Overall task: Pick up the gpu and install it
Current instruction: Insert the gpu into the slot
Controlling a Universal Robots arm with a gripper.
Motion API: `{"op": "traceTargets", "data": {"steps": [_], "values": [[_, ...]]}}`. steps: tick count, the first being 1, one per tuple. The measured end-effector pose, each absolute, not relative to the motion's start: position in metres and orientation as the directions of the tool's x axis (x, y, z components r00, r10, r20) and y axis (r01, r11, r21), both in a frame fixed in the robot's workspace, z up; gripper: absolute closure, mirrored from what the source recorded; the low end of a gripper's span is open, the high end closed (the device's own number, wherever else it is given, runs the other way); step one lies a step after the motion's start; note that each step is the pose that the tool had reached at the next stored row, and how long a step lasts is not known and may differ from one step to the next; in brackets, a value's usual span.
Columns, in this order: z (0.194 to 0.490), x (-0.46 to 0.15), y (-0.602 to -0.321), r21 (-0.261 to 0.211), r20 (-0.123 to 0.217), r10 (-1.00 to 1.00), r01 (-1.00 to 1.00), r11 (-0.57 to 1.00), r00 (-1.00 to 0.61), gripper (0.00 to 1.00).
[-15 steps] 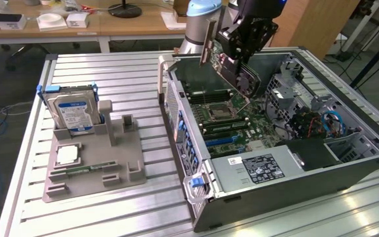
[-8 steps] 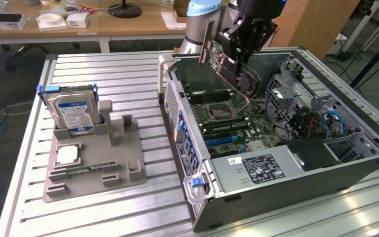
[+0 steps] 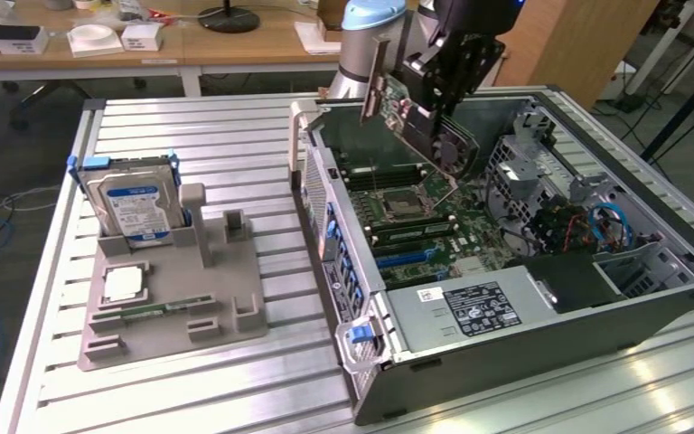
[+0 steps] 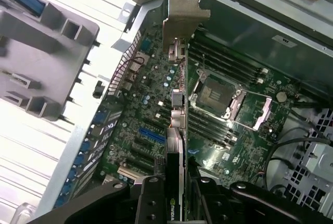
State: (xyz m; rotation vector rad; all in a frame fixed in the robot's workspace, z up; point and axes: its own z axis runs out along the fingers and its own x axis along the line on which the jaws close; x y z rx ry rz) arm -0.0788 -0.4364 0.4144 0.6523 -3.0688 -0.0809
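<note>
Open computer case (image 3: 540, 348) on the desk (image 3: 202, 127) holds one motherboard (image 3: 444, 226). Beside it, one gray tray (image 3: 220, 271) carries one hard drive (image 3: 130, 208). My tool (image 3: 437, 95) grips the one gpu (image 3: 426, 136) edge-up above the motherboard, not seated.

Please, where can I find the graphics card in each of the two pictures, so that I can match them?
Exterior view: the graphics card hangs tilted in the pincer, above the open computer case.
Wrist view: the graphics card, seen edge-on, runs from the pincer out to its silver bracket, over the motherboard.
Shared landmark: the square processor socket on the motherboard.
</note>
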Motion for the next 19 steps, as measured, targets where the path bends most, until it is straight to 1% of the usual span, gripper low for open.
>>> {"op": "traceTargets", "data": {"steps": [8,19], "values": [[0.4141,-0.079,-0.4361,0.051,-0.008,-0.442,-0.441,0.896,-0.897,0.74],[0.4125,-0.0789,-0.4359,0.051,-0.007,-0.55,-0.55,0.834,-0.835,0.74]]}}
